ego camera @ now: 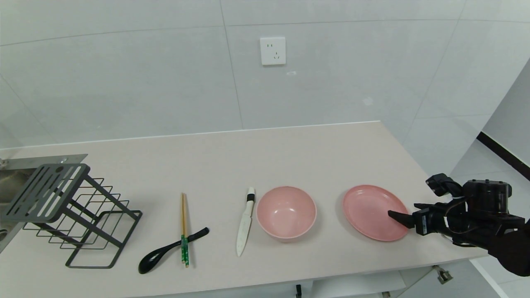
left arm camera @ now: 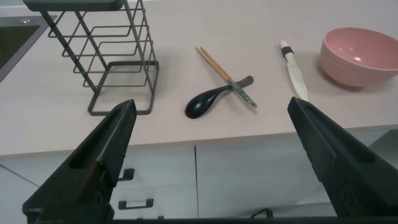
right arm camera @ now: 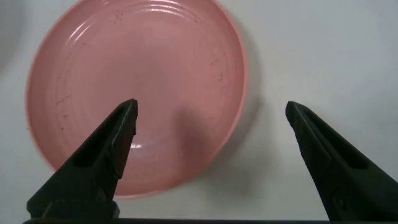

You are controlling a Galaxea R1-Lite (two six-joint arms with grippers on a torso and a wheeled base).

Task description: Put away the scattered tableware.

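At lower right, the right hand (right arm camera: 211, 107), jaws apart, straddles the rim of the plate (ego camera: 374, 212); bowl (ego camera: 285, 212), knife (ego camera: 245, 221), chopsticks (ego camera: 184, 227) and spoon (ego camera: 165, 250) lie unstored on the bench (ego camera: 290, 157), rack (ego camera: 70, 207) empty.

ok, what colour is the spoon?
The spoon is black; the left wrist view shows it best.

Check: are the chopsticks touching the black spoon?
Touching. The left wrist view shows the chopsticks lying straight across the handle of the black spoon, with no gap at the crossing.
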